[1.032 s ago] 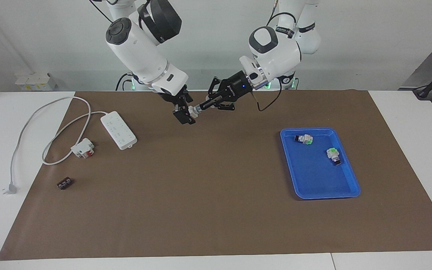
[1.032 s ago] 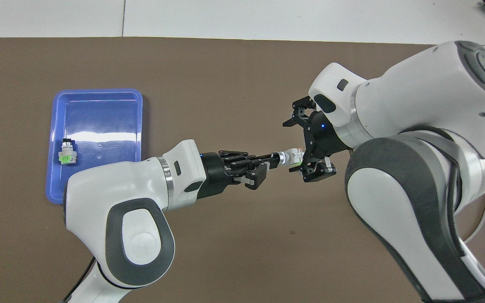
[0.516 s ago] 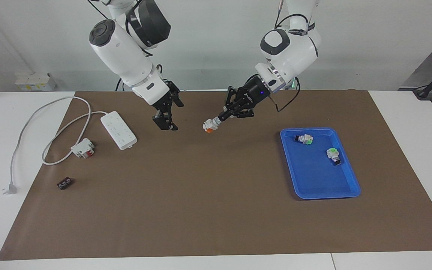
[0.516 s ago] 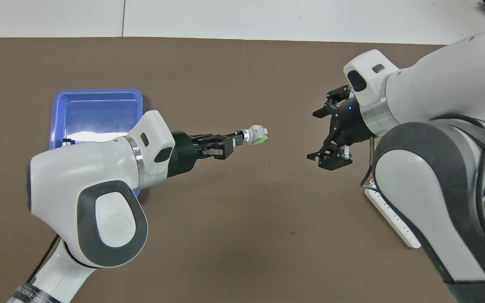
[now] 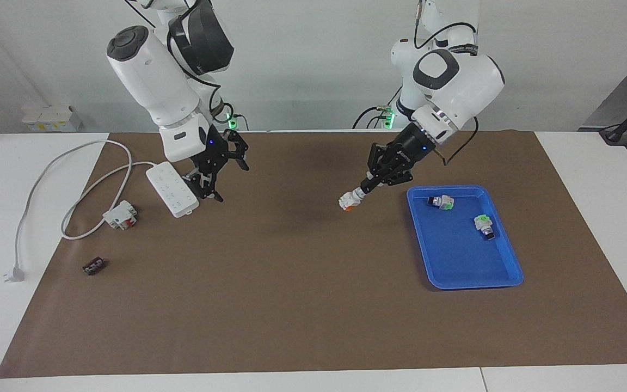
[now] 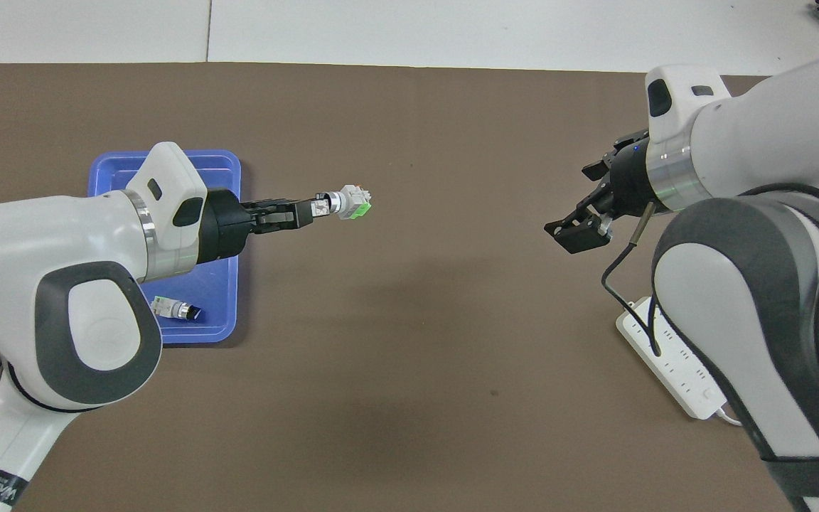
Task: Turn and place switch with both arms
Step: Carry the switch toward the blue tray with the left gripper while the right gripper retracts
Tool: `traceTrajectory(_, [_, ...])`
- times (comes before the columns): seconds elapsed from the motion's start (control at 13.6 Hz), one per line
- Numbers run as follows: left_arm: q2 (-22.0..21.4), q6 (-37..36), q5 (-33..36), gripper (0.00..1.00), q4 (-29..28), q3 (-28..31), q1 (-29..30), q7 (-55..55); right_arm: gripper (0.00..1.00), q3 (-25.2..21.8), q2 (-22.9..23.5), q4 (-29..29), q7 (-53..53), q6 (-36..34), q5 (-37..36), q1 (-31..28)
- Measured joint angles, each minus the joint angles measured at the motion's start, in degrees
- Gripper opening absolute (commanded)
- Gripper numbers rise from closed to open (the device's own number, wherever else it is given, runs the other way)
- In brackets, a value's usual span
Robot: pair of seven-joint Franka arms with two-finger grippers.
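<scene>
The switch (image 5: pixel 349 202) (image 6: pixel 351 203), a white block with an orange-red end, hangs in the air over the brown mat, beside the blue tray (image 5: pixel 458 272) (image 6: pixel 107 178). My left gripper (image 5: pixel 361 190) (image 6: pixel 317 208) is shut on its knob end, and the block points away from the hand. A green face of the block shows in the overhead view. My right gripper (image 5: pixel 207 188) (image 6: pixel 580 231) is open and holds nothing. It hangs over the mat next to the white power strip (image 5: pixel 172 188) (image 6: pixel 672 363), well apart from the switch.
Two green-ended switches (image 5: pixel 441 202) (image 5: pixel 485 224) lie in the tray. One of them (image 6: pixel 175 308) shows in the overhead view. A white-and-red breaker block (image 5: pixel 120 214), a small black part (image 5: pixel 94 266) and the strip's cable and plug (image 5: pixel 14 274) lie at the right arm's end.
The two grippers met at the switch over the mat's middle, then drew apart. The left one carried the switch toward the tray. The right one, open, pulled back toward the power strip.
</scene>
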Motion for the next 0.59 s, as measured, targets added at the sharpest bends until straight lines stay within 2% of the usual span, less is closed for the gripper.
traceTrajectory(0.29, [-0.03,-7.05,13.19,0.00,4.68,-0.02,1.32,-10.92,1.00,0.16,-0.02,0.05,13.40,1.28,-0.71,-2.41])
traceTrajectory(0.59, [-0.26,-15.87,23.04,0.00,6.43,0.19,5.27,-13.11,1.00,0.24,-0.02,0.07,23.20,2.26,-1.01,-2.85])
